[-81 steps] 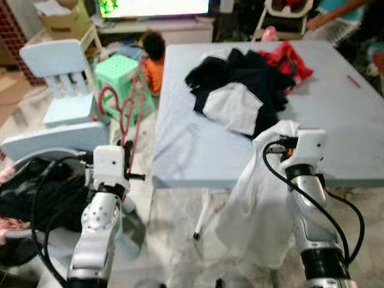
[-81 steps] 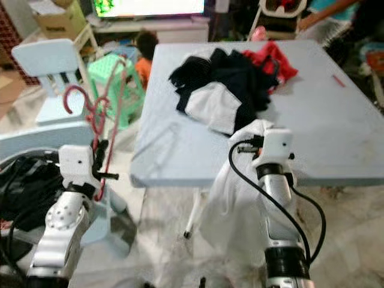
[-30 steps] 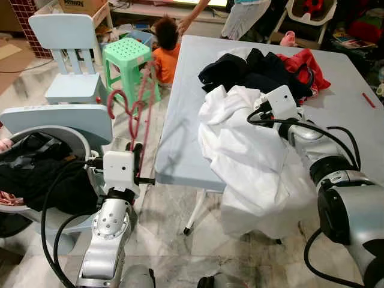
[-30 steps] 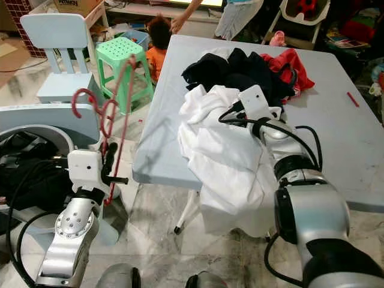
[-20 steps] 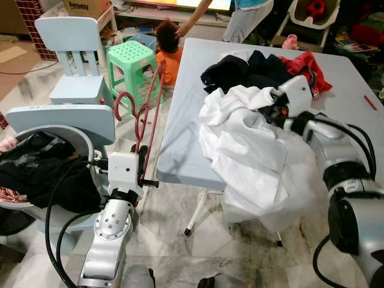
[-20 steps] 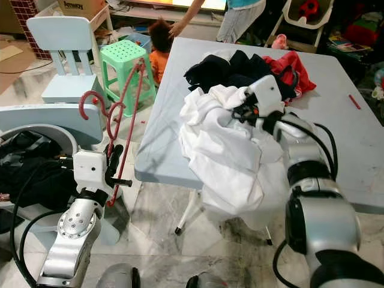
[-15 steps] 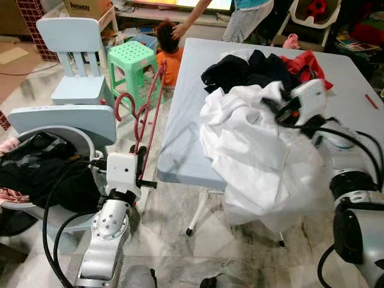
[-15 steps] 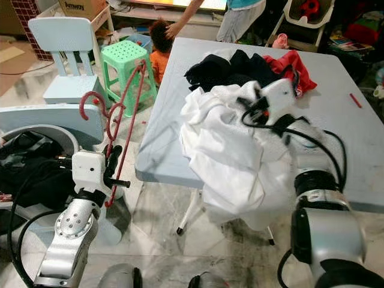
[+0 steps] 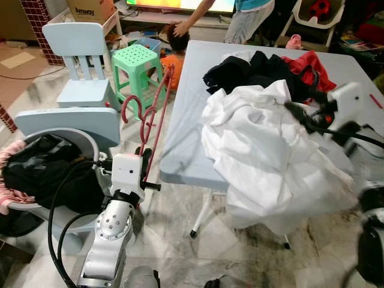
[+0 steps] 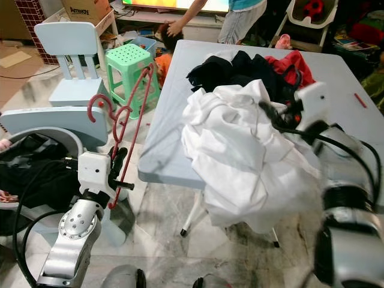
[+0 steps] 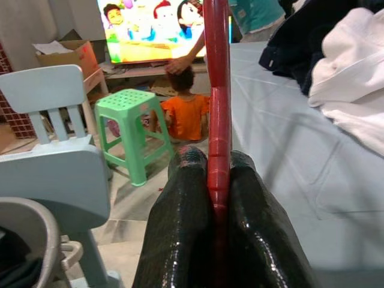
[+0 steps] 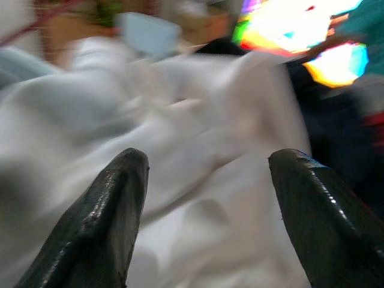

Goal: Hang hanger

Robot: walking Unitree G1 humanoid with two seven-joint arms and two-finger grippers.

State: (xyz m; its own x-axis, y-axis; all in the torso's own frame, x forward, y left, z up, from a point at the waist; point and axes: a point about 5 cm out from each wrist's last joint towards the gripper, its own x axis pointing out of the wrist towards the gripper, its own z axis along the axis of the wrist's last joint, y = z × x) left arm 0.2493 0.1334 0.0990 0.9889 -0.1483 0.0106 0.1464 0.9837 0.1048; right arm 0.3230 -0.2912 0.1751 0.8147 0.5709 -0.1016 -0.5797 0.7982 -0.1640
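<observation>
- Two end effectors are working: the left end effector point(image 11: 217, 198) is clamped on the red hanger point(image 9: 151, 117), held upright beside the grey surface point(image 9: 180, 138).
- A white garment point(image 9: 264, 162) drapes over that surface's front edge.
- The right end effector point(image 12: 207, 180) hovers over it, fingers spread apart.

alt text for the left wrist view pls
The left gripper is shut on a red hanger that rises straight up past its fingers. Behind are a grey-blue table with a white garment, a green stool and a child in orange.
</observation>
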